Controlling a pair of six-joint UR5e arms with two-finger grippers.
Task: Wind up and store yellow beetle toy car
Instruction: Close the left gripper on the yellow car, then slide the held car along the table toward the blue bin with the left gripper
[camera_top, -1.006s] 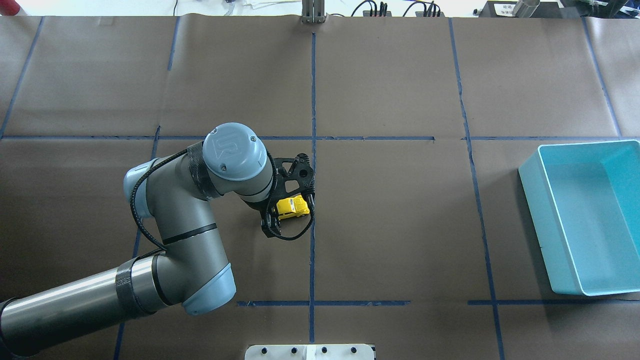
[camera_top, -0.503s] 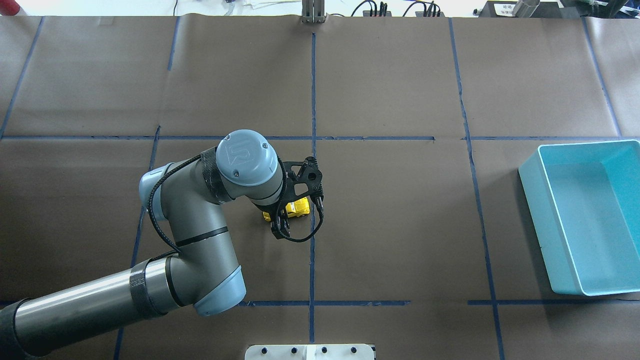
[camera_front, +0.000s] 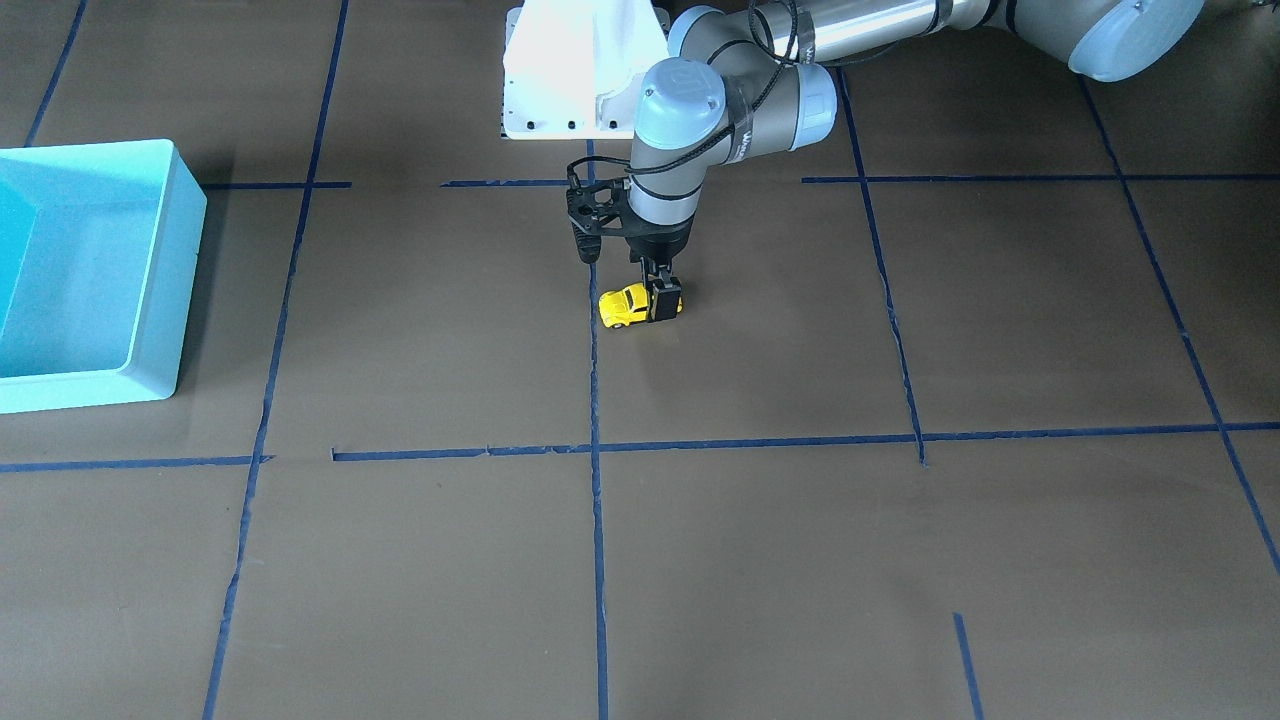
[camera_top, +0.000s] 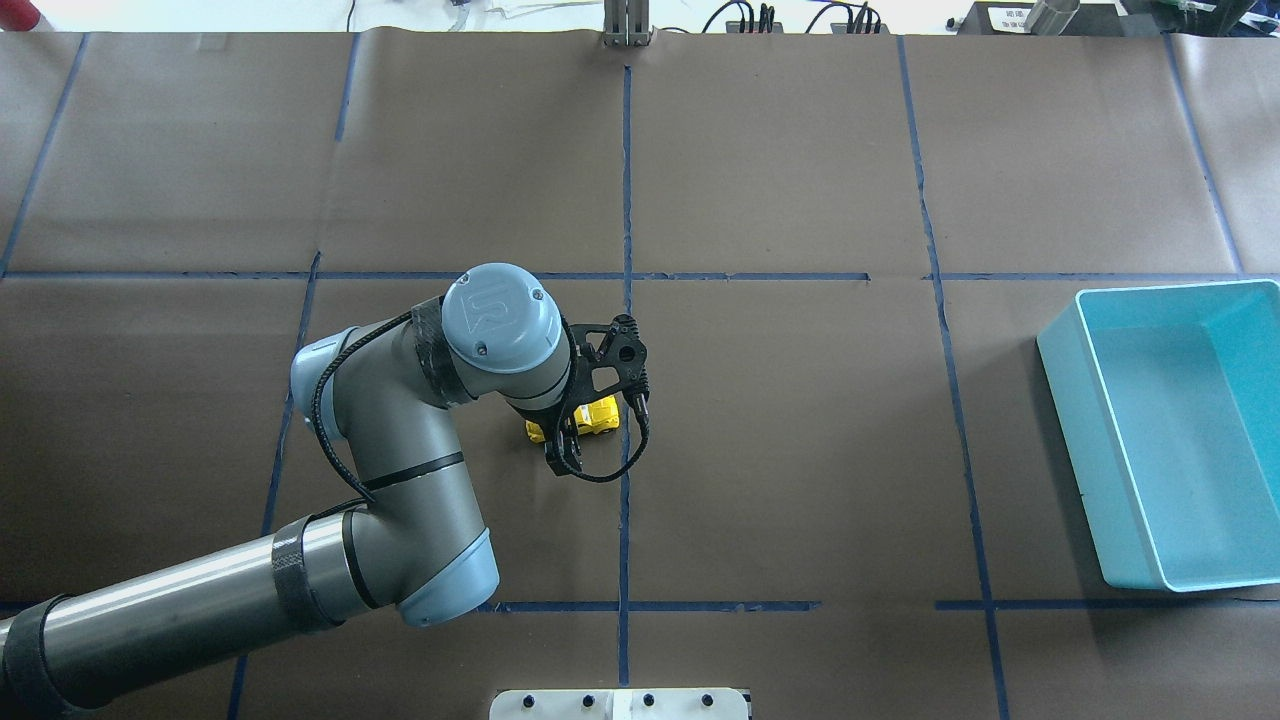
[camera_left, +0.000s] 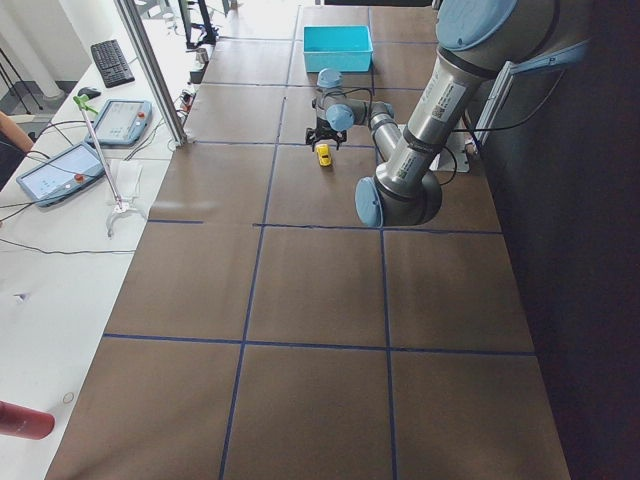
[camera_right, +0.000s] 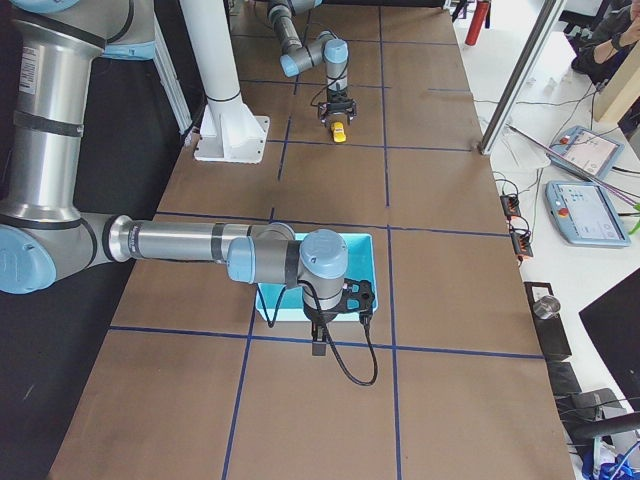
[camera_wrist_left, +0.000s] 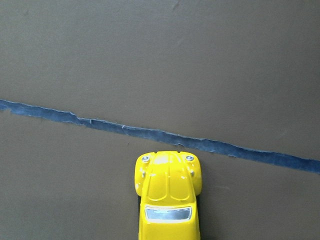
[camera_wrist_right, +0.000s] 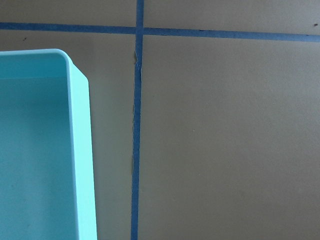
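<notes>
The yellow beetle toy car (camera_top: 602, 414) stands on its wheels on the brown table, just left of the centre tape line, nose toward the line. It also shows in the front view (camera_front: 622, 305) and the left wrist view (camera_wrist_left: 169, 200). My left gripper (camera_top: 572, 425) is down over the car's rear, open, with one finger (camera_front: 665, 298) close against the car's side. The turquoise bin (camera_top: 1060, 400) lies at the far right, with nothing showing in it. My right gripper (camera_right: 318, 348) hovers at the bin's corner (camera_wrist_right: 80, 150); I cannot tell whether it is open or shut.
Blue tape lines (camera_top: 626, 200) divide the brown table cover. The white robot base plate (camera_top: 620, 705) sits at the near edge. Tablets (camera_right: 585, 210) and cables lie on the side benches beyond the table.
My left arm and gripper have shifted a little to the right along the car, mostly in the first half second. The car has stayed where it was.
</notes>
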